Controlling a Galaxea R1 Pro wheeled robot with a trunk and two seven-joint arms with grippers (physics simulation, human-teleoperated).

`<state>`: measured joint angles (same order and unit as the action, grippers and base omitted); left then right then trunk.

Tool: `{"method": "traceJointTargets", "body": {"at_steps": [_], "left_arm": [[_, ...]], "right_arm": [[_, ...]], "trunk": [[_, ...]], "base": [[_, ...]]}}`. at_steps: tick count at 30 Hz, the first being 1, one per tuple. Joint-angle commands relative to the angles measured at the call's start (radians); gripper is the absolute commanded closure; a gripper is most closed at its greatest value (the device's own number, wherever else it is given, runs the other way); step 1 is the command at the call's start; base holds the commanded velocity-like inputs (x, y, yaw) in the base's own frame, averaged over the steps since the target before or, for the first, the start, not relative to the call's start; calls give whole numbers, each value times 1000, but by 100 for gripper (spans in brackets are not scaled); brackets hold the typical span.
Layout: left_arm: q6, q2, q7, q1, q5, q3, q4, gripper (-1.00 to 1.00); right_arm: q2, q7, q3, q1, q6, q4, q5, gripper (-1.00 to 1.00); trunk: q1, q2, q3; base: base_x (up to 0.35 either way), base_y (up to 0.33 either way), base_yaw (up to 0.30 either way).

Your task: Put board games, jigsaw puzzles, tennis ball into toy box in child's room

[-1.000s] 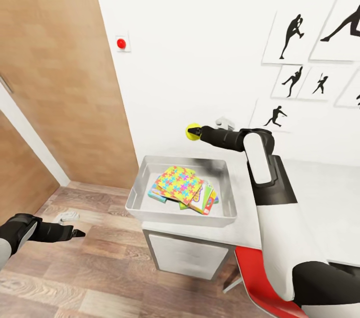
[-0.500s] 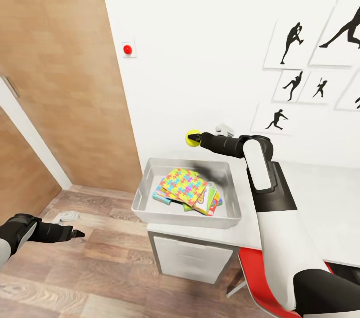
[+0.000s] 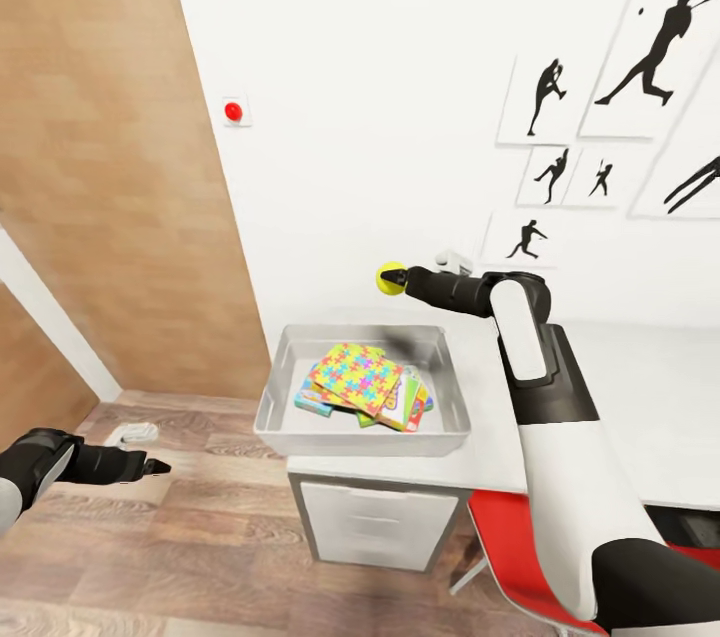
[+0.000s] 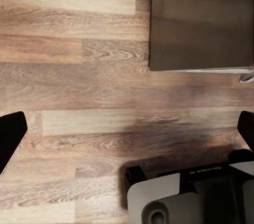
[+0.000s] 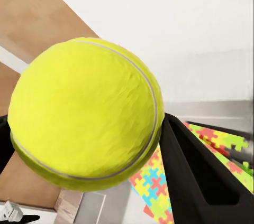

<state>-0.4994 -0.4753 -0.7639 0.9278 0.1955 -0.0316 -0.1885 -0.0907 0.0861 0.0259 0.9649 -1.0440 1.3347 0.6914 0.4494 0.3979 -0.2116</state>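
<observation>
We note the left gripper (image 3: pixel 150 466) nearest us, parked low over the wood-plank floor (image 3: pixel 200 537) with nothing in it; the left wrist view shows its black fingertips (image 4: pixel 11 134) at the frame's two sides, spread wide. Judged as kept clear of the working arm.

Further out, the shallow pale grey plastic toy box (image 3: pixel 300 357) sits at the end of the pale grey-white table (image 3: pixel 640 397), above the white drawer unit (image 3: pixel 375 522). Inside lies a bright jigsaw puzzle board (image 3: pixel 355 377) on top of pastel-printed board game boxes (image 3: pixel 410 402).

Beyond and above the box's far rim, the right gripper (image 3: pixel 398 280) is clamped on the small yellow-green tennis ball (image 3: pixel 388 278), held high, presumably to clear the rim before lowering.

Against the earlier head frames, the camera has shifted: the red wall button (image 3: pixel 233 111) and the silhouette pictures (image 3: pixel 545 97) sit differently in the picture. Ball and gripper remain above the far rim; not yet released.
</observation>
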Motion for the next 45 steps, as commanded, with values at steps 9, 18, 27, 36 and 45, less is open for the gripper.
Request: {"method": "traceJointTargets", "body": {"at_steps": [9, 18, 27, 36, 45], "left_arm": [[4, 0, -5, 0, 5, -4, -2, -100], [4, 0, -5, -5, 5, -4, -2, -100], [2, -10, -12, -10, 1, -43, -2, -100], [-1, -18, -26, -10, 1, -157, -3, -100], [-5, -22, -31, -10, 2, -237, -7, -100]], "right_arm": [[15, 10, 0, 0, -3, -11, 11, 100], [10, 18, 6, 0, -3, -77, 2, 100], [-3, 68, 9, 1, -3, -111, -1, 100], [-31, 208, 62, 8, -3, -143, 0, 100], [-84, 451, 67, 178, -3, -410, 12, 100]], "trunk": [[1, 2, 10], [1, 2, 23], [1, 2, 25], [1, 2, 25], [1, 2, 25]], "base": [[-16, 62, -206], [0, 145, -205], [0, 8, -38], [0, 0, -1], [0, 33, 0]]}}
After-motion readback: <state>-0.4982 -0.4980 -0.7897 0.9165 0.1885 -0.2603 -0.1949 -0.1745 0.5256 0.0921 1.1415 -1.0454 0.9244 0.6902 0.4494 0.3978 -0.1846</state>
